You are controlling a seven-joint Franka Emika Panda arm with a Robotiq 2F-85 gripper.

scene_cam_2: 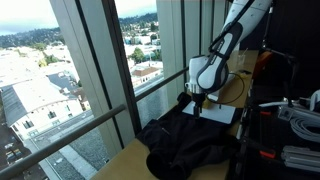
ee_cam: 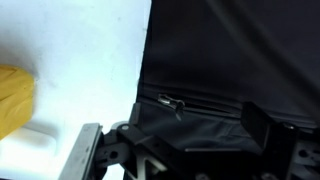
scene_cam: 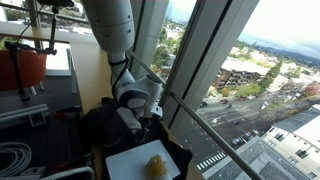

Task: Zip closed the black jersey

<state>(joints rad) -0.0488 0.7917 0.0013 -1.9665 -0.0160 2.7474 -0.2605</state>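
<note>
Wrist view: a yellow object (ee_cam: pixel 12 100) sits at nine o'clock on a white sheet (ee_cam: pixel 85 55). The black jersey (ee_cam: pixel 235 60) fills twelve to four o'clock, with its zipper pull (ee_cam: pixel 170 101) near centre. The claw (ee_cam: pixel 175 140) enters at six o'clock, fingers apart and holding nothing. In an exterior view the jersey lies on the bench (scene_cam_2: pixel 128 160) beside the window (scene_cam_2: pixel 100 60).

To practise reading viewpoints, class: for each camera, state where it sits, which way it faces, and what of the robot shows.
Exterior view: beside the window, glass on its right, facing the arm and hand over the black jersey.
Exterior view: glass on its left; arm and hand show too.
Wrist view: looks down at the jersey's zipper pull; fingers show at bottom.
All share the jersey.
</note>
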